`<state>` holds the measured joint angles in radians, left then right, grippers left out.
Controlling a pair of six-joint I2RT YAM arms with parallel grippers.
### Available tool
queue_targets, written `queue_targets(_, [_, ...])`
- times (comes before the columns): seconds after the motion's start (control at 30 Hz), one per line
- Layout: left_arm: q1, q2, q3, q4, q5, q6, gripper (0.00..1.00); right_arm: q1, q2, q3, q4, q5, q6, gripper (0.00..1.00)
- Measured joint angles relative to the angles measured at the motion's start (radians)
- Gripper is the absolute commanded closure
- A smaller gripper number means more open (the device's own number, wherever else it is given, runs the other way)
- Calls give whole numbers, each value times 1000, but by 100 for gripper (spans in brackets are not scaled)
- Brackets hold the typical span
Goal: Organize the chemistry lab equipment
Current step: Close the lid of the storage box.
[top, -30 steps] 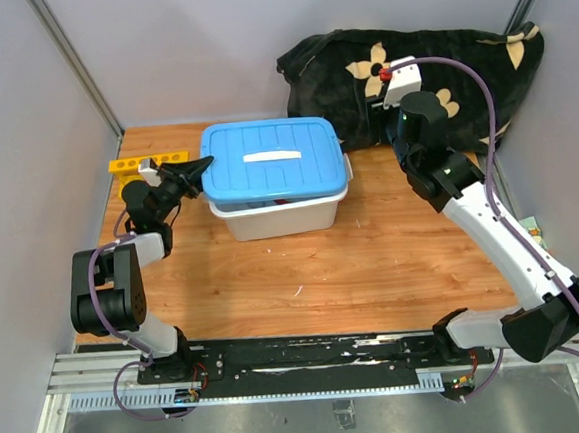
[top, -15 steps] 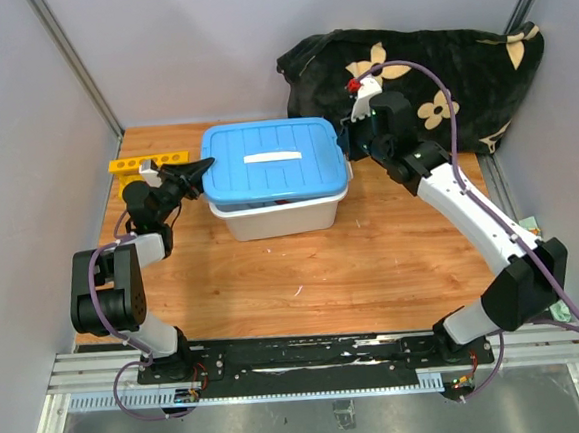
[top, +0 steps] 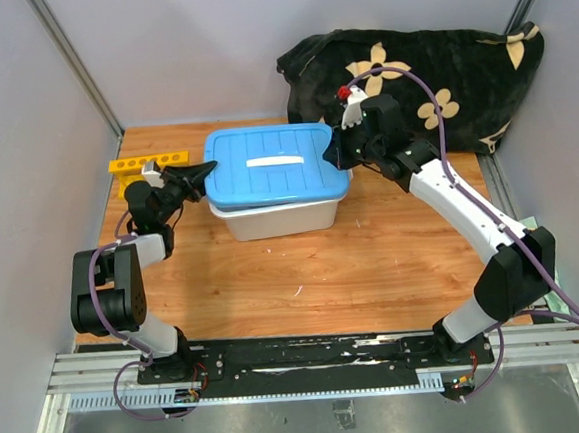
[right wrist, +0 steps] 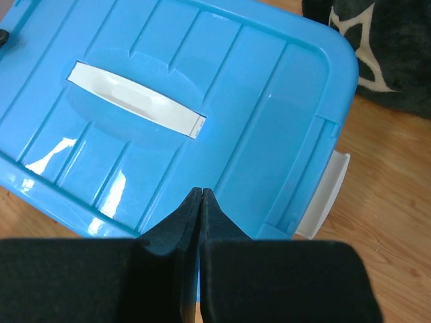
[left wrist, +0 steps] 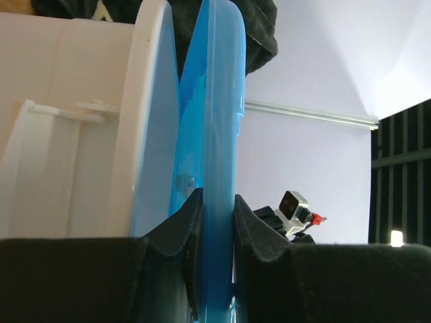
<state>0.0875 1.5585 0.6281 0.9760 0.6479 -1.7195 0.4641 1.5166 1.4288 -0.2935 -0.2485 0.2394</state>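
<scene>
Left wrist shows our left gripper (left wrist: 217,202) pinching the rim of the blue lid (left wrist: 219,101), our right gripper (right wrist: 202,193) pressed together and empty above it, so lifting one-sided we may twist it loose onto the yellow tube rack (top: 128,164) just beside.

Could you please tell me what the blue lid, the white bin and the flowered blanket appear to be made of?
The lid: likely hard plastic, glossy; bright reflections and moulded ribs show.
The bin: seemingly plastic too, smooth and less shiny, with a moulded rim.
The blanket: soft fabric, perhaps fleece, matte; it slumps in rumpled folds.
</scene>
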Motion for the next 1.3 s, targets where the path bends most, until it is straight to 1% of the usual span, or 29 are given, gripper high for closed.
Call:
queue_targets(0.1, [0, -4, 0, -23, 0, 14, 87, 0, 10, -1, -5, -14, 0, 100])
queue_targets(0.13, [0, -7, 0, -32, 0, 18, 83, 0, 13, -1, -7, -14, 0, 99])
queue_targets(0.2, [0, -20, 0, -51, -1, 31, 69, 0, 16, -2, -10, -16, 0, 99])
queue_targets(0.27, [0, -30, 0, -63, -2, 42, 63, 0, 16, -2, -12, -18, 0, 100])
queue_targets(0.33, [1, -42, 0, -78, -3, 55, 51, 0, 17, -2, -12, -20, 0, 99])
queue_targets(0.4, [2, -48, 0, -93, -5, 67, 49, 0, 18, -2, -12, -21, 0, 99])
queue_targets(0.47, [3, -52, 0, -97, -7, 71, 44, 0, 21, -2, -12, -21, 0, 99])
queue_targets(0.63, [16, -68, 0, -121, -9, 89, 43, 0, 29, -2, -13, -23, 0, 99])
queue_targets(0.73, [18, -76, 15, -161, -8, 114, 43, 0, 33, -2, -13, -30, 0, 99])
queue_targets(0.9, [19, -82, 104, -303, 1, 199, 43, 0, 42, -2, -13, -40, 0, 99])
queue_targets(1.07, [21, -106, 222, -490, 0, 332, 43, 0, 47, -2, -12, -44, 0, 99])
queue_targets(1.3, [22, -138, 304, -690, -14, 480, 43, 0, 53, -2, -11, -58, 0, 99])
